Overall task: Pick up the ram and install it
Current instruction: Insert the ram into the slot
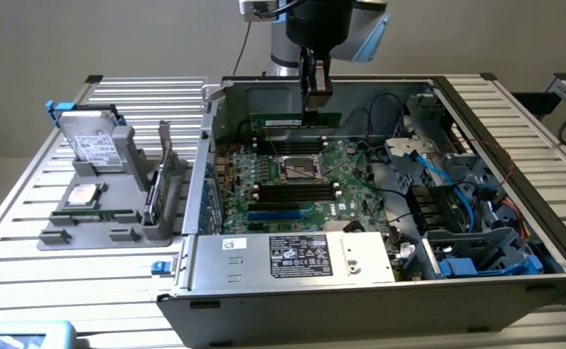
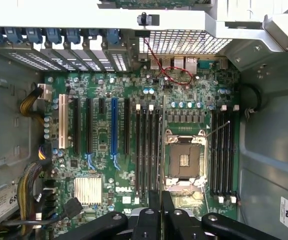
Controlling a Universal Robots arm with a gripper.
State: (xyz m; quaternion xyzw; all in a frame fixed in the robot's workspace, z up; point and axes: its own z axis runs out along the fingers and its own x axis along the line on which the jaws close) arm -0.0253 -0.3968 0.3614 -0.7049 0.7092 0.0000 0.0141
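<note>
Above the green motherboard [image 1: 353, 173] inside the open grey metal computer case [image 1: 263, 309], the black gripper [image 1: 314, 104] is clamped on the long thin green ram stick [image 1: 281, 119], holding it level over the black memory slots [image 1: 285, 139]

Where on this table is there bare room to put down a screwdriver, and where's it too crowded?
The table has bare slats in front of the grey parts holder, behind it, and at the exterior view's right of the computer case. Inside the case is crowded: motherboard, cables, and the gripper holding the ram.
</note>
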